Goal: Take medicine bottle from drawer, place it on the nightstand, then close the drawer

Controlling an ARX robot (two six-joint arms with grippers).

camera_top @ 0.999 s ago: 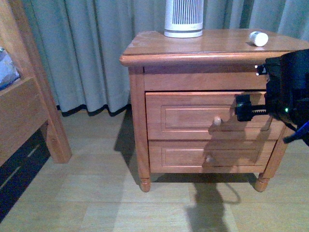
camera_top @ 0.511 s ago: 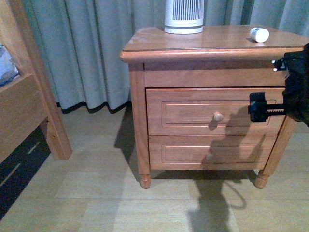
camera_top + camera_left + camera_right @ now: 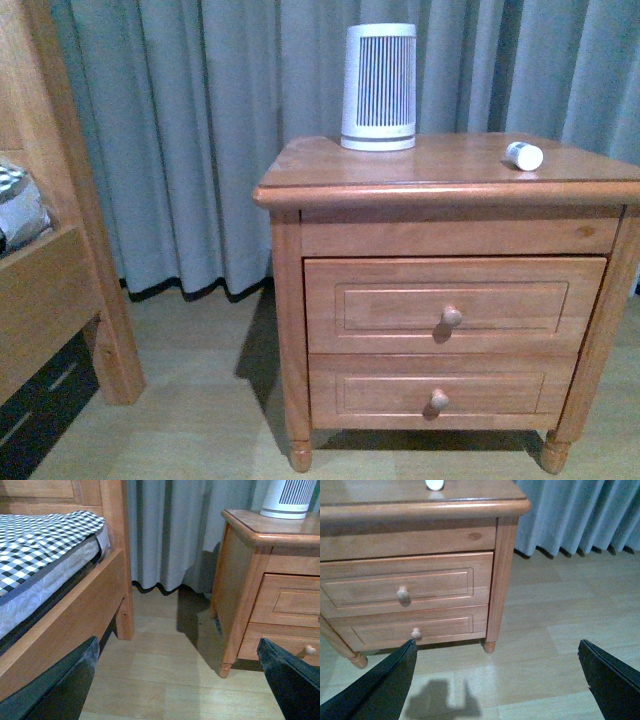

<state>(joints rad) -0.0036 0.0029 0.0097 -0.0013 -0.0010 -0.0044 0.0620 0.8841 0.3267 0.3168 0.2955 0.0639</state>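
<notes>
The small white medicine bottle (image 3: 523, 156) lies on its side on the nightstand (image 3: 330, 185) top, near the right edge; its end shows in the right wrist view (image 3: 434, 484). The upper drawer (image 3: 375, 305) with its round knob is shut, flush with the front; it also shows in the right wrist view (image 3: 440, 582). Neither arm shows in the front view. My left gripper (image 3: 180, 680) is open and empty over the floor between bed and nightstand. My right gripper (image 3: 500, 680) is open and empty over the floor, in front of the nightstand and off to its right side.
A large white ribbed cylinder (image 3: 380, 88) stands at the back of the nightstand top. The lower drawer (image 3: 380, 392) is shut. A wooden bed frame (image 3: 75, 615) with a checked mattress stands to the left. Grey curtains (image 3: 200, 130) hang behind. The floor is pale wood.
The right arm has drawn back out of the front view. The view has shifted so the nightstand sits lower in the picture. The drawer is shut in all the frames.
</notes>
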